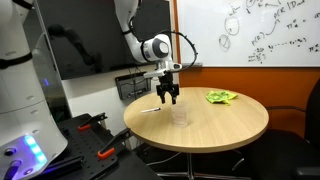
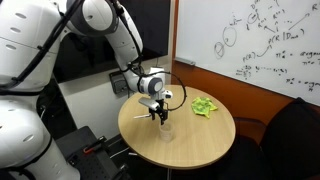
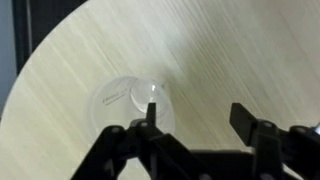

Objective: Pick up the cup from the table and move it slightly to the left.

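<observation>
A clear plastic cup point(image 1: 181, 117) stands upright on the round wooden table point(image 1: 230, 120); it also shows in an exterior view point(image 2: 166, 131) and in the wrist view point(image 3: 130, 103). My gripper point(image 1: 167, 97) hangs open above the table, just beside and above the cup, not touching it. In the wrist view the gripper point(image 3: 196, 115) has its fingers wide apart, with one fingertip in front of the cup's rim and nothing between the fingers.
A crumpled green object point(image 1: 221, 97) lies on the far side of the table, also in an exterior view point(image 2: 204, 106). A thin white stick point(image 1: 146, 109) lies near the table's edge. A whiteboard point(image 2: 250, 40) stands behind. Black cases point(image 1: 95, 140) sit on the floor.
</observation>
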Controlling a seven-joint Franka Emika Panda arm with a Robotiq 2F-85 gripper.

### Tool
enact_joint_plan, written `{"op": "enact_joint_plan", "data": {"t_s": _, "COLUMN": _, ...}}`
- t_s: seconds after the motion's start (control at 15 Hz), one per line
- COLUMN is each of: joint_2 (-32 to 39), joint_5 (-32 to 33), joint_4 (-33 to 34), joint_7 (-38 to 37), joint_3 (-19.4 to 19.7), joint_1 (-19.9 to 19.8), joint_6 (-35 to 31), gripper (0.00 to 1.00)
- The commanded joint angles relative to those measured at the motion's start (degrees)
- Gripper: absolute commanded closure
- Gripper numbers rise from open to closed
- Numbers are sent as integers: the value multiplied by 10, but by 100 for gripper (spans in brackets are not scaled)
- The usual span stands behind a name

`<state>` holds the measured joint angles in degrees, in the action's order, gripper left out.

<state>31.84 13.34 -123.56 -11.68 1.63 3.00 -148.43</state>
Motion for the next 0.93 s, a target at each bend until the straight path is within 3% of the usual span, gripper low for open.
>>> {"op": "enact_joint_plan", "data": {"t_s": 0.0, "joint_2": 36, "joint_5": -12, "joint_4": 50, "joint_7": -12, "joint_3": 23, "joint_1": 24, "joint_6": 46, "gripper": 51}}
{"op": "enact_joint_plan", "data": {"t_s": 0.33, "joint_2": 52, "joint_5": -15, "joint_4": 77, "joint_7": -38, "joint_3": 41, "joint_1": 38, "joint_6": 62, "gripper": 89}}
{"op": "enact_joint_plan", "data": {"t_s": 0.47, "joint_2": 52, "joint_5": -14, "joint_4": 81, "joint_7": -51, "joint_3": 45, "joint_1": 42, "joint_6": 70, "gripper": 100}}
{"op": "enact_joint_plan", "data": {"t_s": 0.6, "joint_2": 49, "joint_5": -10, "joint_4": 83, "joint_7": -72, "joint_3": 54, "joint_1": 52, "joint_6": 83, "gripper": 100}}
{"op": "enact_joint_plan", "data": {"t_s": 0.87, "joint_2": 30, "joint_5": -46, "joint_4": 77, "joint_7": -62, "joint_3": 25, "joint_1": 43, "joint_6": 100, "gripper": 99}}
